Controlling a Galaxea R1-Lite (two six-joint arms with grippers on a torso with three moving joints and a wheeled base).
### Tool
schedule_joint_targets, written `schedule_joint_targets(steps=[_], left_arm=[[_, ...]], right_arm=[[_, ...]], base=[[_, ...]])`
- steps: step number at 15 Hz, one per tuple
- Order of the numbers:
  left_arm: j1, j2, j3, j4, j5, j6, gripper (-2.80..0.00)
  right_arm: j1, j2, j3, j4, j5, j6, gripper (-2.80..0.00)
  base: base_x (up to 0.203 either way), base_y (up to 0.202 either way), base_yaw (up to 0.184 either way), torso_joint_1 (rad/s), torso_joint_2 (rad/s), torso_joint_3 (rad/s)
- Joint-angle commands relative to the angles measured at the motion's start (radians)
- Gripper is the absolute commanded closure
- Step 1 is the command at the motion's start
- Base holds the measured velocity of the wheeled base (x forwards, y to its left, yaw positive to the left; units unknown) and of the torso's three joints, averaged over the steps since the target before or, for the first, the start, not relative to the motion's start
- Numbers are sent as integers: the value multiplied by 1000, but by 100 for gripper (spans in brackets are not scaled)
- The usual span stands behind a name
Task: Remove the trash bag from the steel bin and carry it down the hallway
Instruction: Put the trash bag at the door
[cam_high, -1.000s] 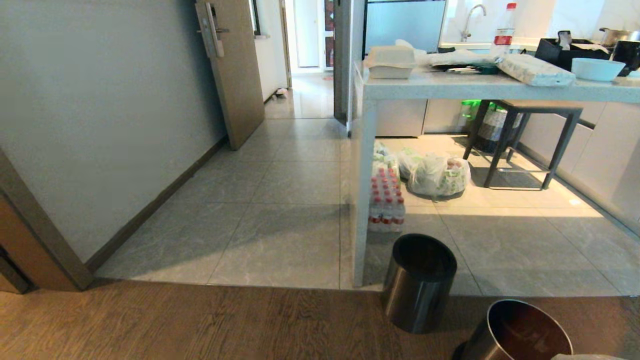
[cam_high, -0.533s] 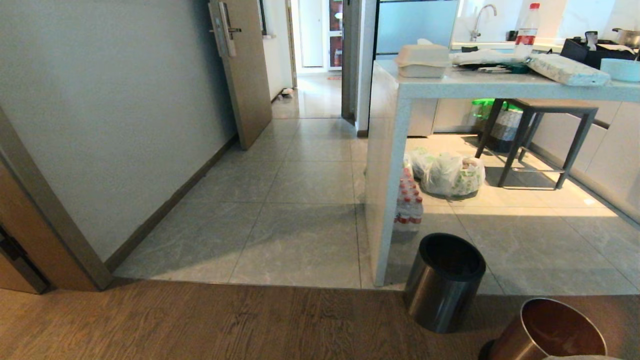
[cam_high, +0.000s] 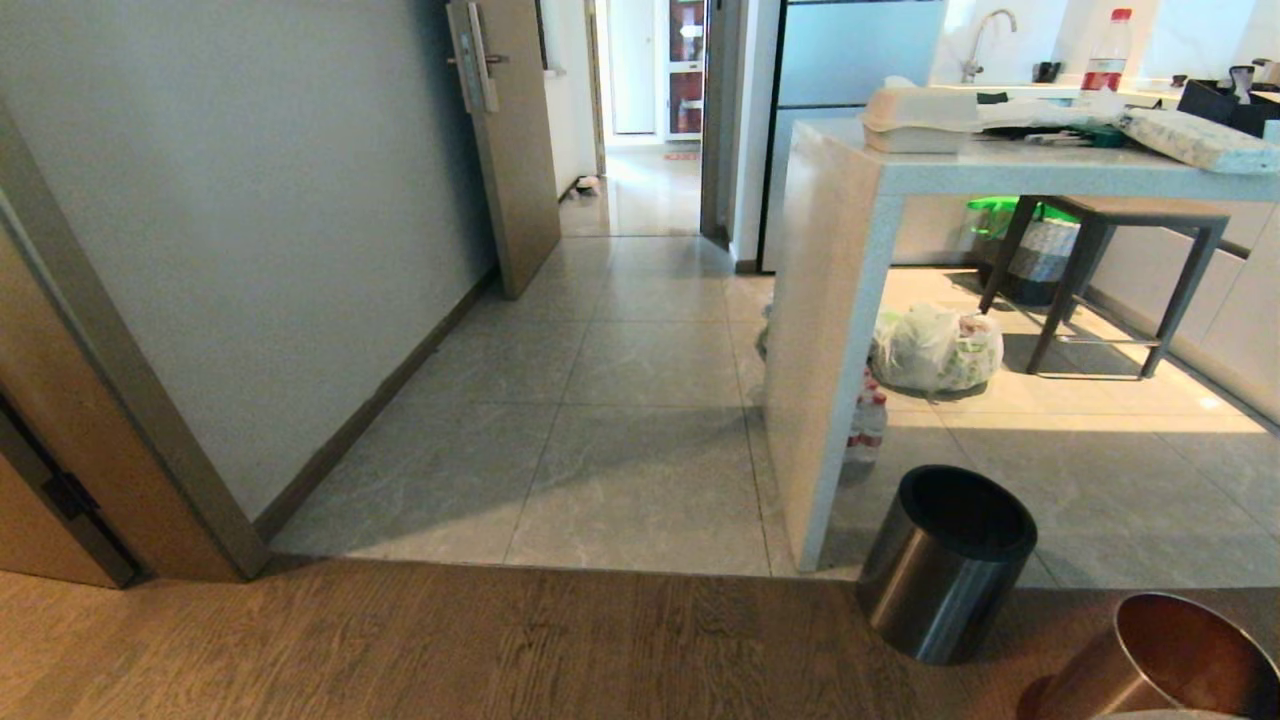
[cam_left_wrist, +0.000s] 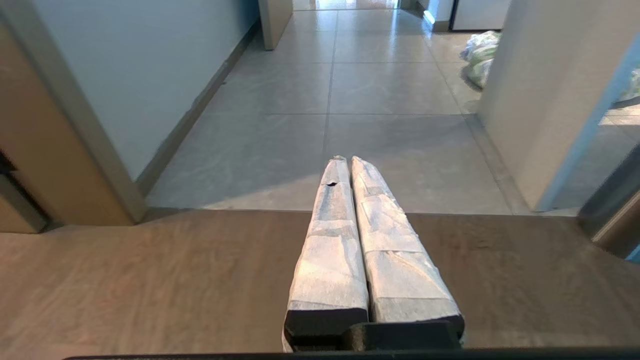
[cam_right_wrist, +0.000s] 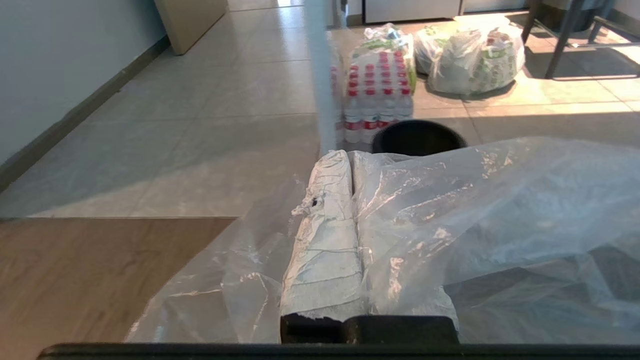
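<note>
In the right wrist view my right gripper (cam_right_wrist: 350, 155) is shut on the trash bag (cam_right_wrist: 500, 200), a thin clear crinkled film that drapes over one finger and hangs down both sides. The steel bin (cam_high: 1160, 655), with its shiny coppery inside, stands on the wood floor at the head view's lower right corner, partly cut off. My left gripper (cam_left_wrist: 348, 160) is shut with nothing in it, held over the wood floor near the tile edge. The hallway (cam_high: 640, 190) of glossy beige tiles shows far ahead through the doorway. Neither arm shows in the head view.
A second steel bin with a black inside (cam_high: 945, 560) stands by the foot of the white counter (cam_high: 830, 330). A pack of water bottles (cam_right_wrist: 377, 95) and white bags with green print (cam_high: 935, 348) lie under it. An open door (cam_high: 515, 140) and a grey wall (cam_high: 250, 250) are on the left.
The whole head view has shifted to the right in the picture, so the camera has moved; both bins and the counter now sit nearer the right edge. Nothing else has changed.
</note>
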Motion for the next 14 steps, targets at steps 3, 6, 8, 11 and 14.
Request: schedule_joint_targets(steps=[3, 6, 8, 11, 14], left_arm=[[0, 1, 2, 1, 0, 0, 0], [0, 1, 3, 1, 0, 0, 0], [0, 1, 3, 1, 0, 0, 0], [0, 1, 2, 1, 0, 2, 0], [0, 1, 2, 1, 0, 3, 0]], right_arm=[[0, 1, 2, 0, 0, 0, 0], [0, 1, 2, 0, -1, 0, 0], [0, 1, 2, 0, 0, 0, 0], [0, 1, 2, 0, 0, 0, 0], [0, 1, 2, 0, 0, 0, 0]], base=[[0, 194, 1, 3, 2, 4], [0, 196, 1, 2, 5, 6], [0, 194, 0, 0, -1, 3], [0, 178, 2, 2, 6, 2], [0, 35, 1, 2, 2, -1]])
